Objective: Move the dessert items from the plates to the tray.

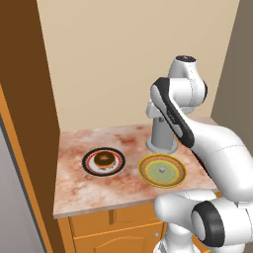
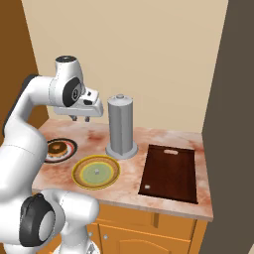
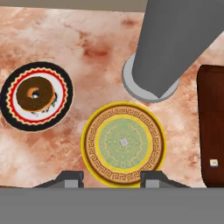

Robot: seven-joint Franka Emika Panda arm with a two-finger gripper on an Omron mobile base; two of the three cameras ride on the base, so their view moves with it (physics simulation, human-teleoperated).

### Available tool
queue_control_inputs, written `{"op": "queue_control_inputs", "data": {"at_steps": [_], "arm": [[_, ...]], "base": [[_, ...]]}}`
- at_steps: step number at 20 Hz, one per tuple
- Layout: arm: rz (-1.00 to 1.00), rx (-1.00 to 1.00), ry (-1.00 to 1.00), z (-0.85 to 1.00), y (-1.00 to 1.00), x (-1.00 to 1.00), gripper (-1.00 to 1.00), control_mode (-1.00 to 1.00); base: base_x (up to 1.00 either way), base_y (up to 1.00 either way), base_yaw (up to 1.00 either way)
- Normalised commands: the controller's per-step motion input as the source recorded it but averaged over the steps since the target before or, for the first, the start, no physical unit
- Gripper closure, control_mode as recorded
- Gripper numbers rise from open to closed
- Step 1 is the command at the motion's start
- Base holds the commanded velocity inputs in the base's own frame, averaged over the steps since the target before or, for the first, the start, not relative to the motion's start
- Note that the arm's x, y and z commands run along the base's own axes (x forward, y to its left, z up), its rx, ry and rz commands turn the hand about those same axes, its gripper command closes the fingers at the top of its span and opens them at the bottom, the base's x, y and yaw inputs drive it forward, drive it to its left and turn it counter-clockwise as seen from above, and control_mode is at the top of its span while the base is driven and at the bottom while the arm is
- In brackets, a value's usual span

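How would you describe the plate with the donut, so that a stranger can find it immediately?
Start at the tall grey cylinder standing on the marbled counter. Two round plates lie in front of it; take the one farther from the dark brown tray. This black-rimmed plate has a red ring and carries a chocolate donut, while its yellow-rimmed neighbour has a green centre.

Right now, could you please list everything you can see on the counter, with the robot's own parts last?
donut: one, chocolate brown, on the black-rimmed plate, counter's left.
yellow-rimmed plate: one, green centre, at the counter's front middle.
small lump: one, pale grey, at that plate's centre.
grey cylinder: one, upright behind the yellow-rimmed plate.
tray: one, dark brown, counter's right; a tiny pale piece lies on it.
counter: one, mottled reddish.
gripper: one, dark tips apart, empty, above the plates.
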Motion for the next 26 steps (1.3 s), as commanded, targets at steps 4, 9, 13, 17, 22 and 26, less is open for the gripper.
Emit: {"op": "queue_control_inputs", "data": {"at_steps": [4, 9, 13, 17, 22, 26], "arm": [[0.0, 0.0, -0.05, -0.06, 0.0, 0.0, -1.0, -1.0], [0.0, -0.02, 0.01, -0.02, 0.0, 0.0, -1.0, -1.0], [0.0, -0.08, 0.05, -0.17, -0.08, 0.0, -1.0, -1.0], [0.0, -0.06, 0.05, -0.27, -0.15, 0.0, -1.0, -1.0], [0.0, 0.05, 0.01, -0.25, -0.03, 0.0, -1.0, -1.0], [0.0, 0.02, 0.0, -0.49, 0.09, 0.0, -1.0, -1.0]], "base": [[0.0, 0.0, 0.0], [0.0, 0.0, 0.0], [0.0, 0.0, 0.0], [0.0, 0.0, 0.0], [0.0, 0.0, 0.0], [0.0, 0.0, 0.0]]}}
